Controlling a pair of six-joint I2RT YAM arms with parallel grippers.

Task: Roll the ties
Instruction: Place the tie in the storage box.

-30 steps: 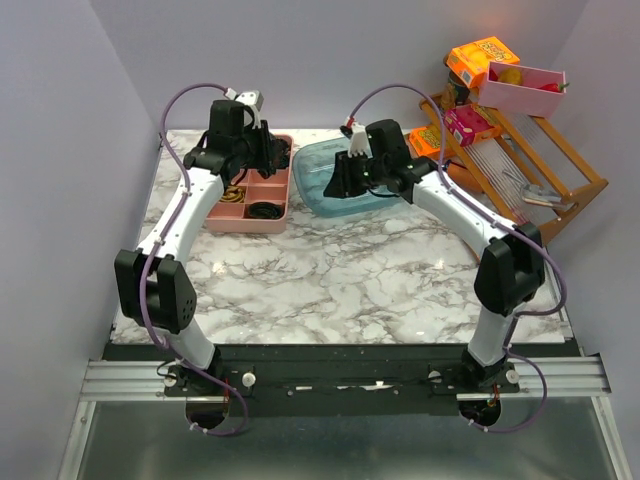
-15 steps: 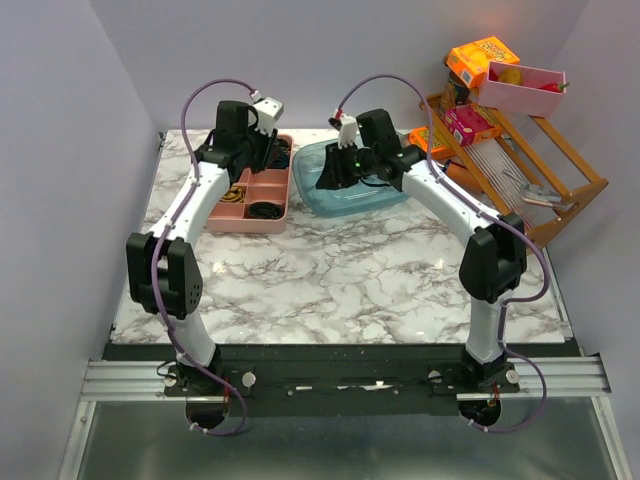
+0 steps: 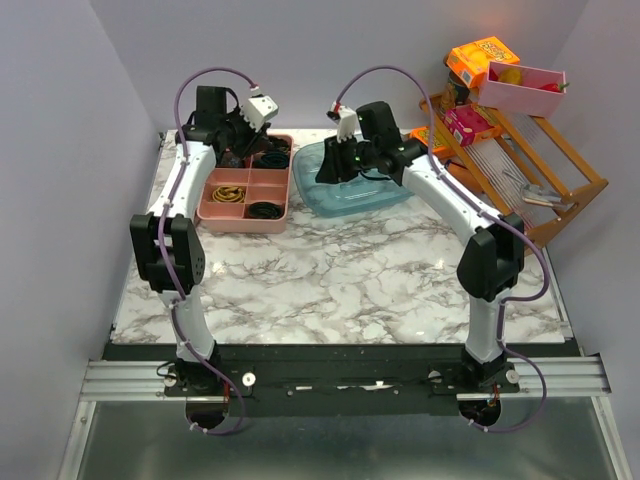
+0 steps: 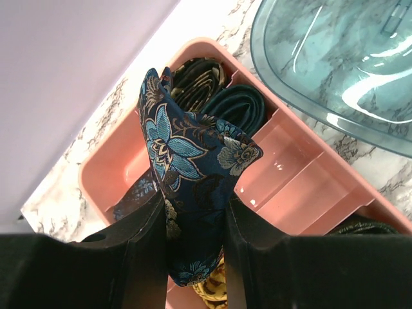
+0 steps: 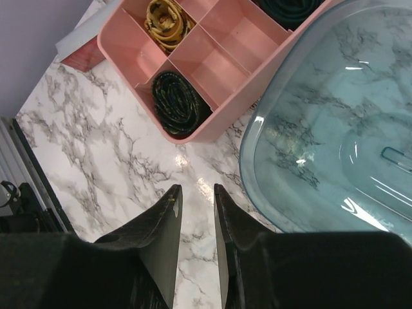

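On the marble table (image 3: pixel 350 290), the pink tray (image 3: pixel 245 228) sits toward the far left corner, its inside split into compartments. Just to the right of the tray, almost touching its long side, lies a clear blue tub (image 3: pixel 372 198), the larger of the two. Further right of the tray, on the table's far right corner, stands a wooden rack (image 3: pixel 560 175) carrying snack boxes.

Above the tray's far end, the left gripper (image 4: pixel 193 212) is clenched on the tie (image 4: pixel 187 154), a folded wad of dark navy cloth with pale-blue flowers and tan sprigs. The fingers press it from both sides and its top corners stick out beyond the tips. More of the same printed cloth shows lower down toward the tray floor (whether it rests there is hard to tell).

Inside the tray lie four smaller rolls. A dark green roll (image 4: pixel 241 106) and a black-and-gold roll (image 4: pixel 196 71) share the far compartments. A yellow roll (image 5: pixel 168 16) sits in the middle row on the side away from the tub. A black roll with green flecks (image 5: pixel 177 103) fills the near corner on the tub's side.

Over bare marble just off that near corner, where tray and tub come close, hangs the right gripper (image 5: pixel 197 193). Its fingers stand a narrow slit apart, with nothing between them.
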